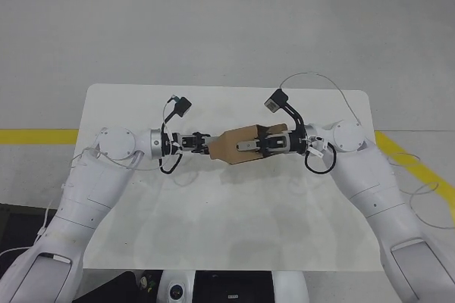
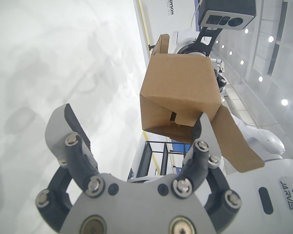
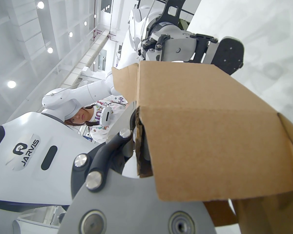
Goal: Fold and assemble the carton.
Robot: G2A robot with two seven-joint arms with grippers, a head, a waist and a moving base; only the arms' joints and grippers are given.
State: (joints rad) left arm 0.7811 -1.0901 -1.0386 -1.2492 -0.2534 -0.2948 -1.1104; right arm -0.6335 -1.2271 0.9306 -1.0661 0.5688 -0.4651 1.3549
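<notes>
Above the middle of the table (image 1: 212, 220), the carton (image 1: 231, 145) hangs in the air. The right claw (image 1: 254, 144) pinches one end, likely to steady it. The left claw (image 1: 202, 142), spread wide, meets the other end with one finger (image 2: 207, 135) against a loose flap (image 2: 234, 142), seemingly to tuck it.

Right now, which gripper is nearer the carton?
Right. The right gripper grips the carton at one end; the left gripper sits open at the other end, one finger touching.

Carton (image 1: 239, 144) over the counter's (image 1: 227, 220) middle | my left tool (image 1: 205, 142) at its left end | my right tool (image 1: 262, 143) at its right end
</notes>
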